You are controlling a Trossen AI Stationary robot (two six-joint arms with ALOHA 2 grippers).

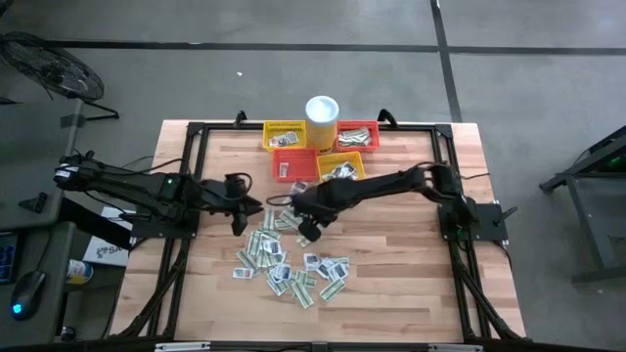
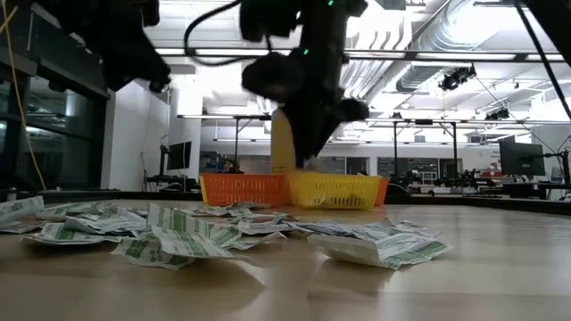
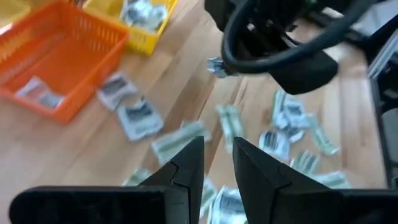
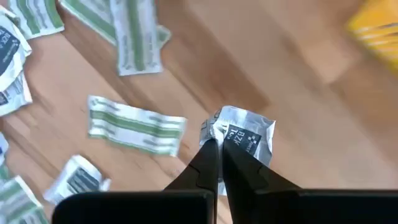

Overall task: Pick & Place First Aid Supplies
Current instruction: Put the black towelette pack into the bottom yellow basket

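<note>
progress: early, by the look of it. a few sachets already lie in the baskets; most of the first aid supplies (image 1: pixel 290 262) are spread loose on the table (image 1: pixel 411 284), in a heap near its middle.
done: red-orange basket (image 1: pixel 293 165) holds at least one packet, the yellow basket beside it (image 1: pixel 344 166) holds a few, and the two baskets at the back also show some.
right gripper (image 4: pixel 216 144): fingers clenched on the edge of one white sachet (image 4: pixel 244 138) with dark print, which is clear of the wood in the right wrist view. it hangs over the top of the pile, just short of the baskets.
left gripper (image 3: pixel 216 157): fingers a little apart, nothing between them; hovering beside the pile on its own side.
tub (image 1: pixel 322 112): yellow with a white top, standing between the back baskets, untouched.
left to do: carry the held sachet to a basket, then dozens more. which basket it belongs in i cannot tell.
</note>
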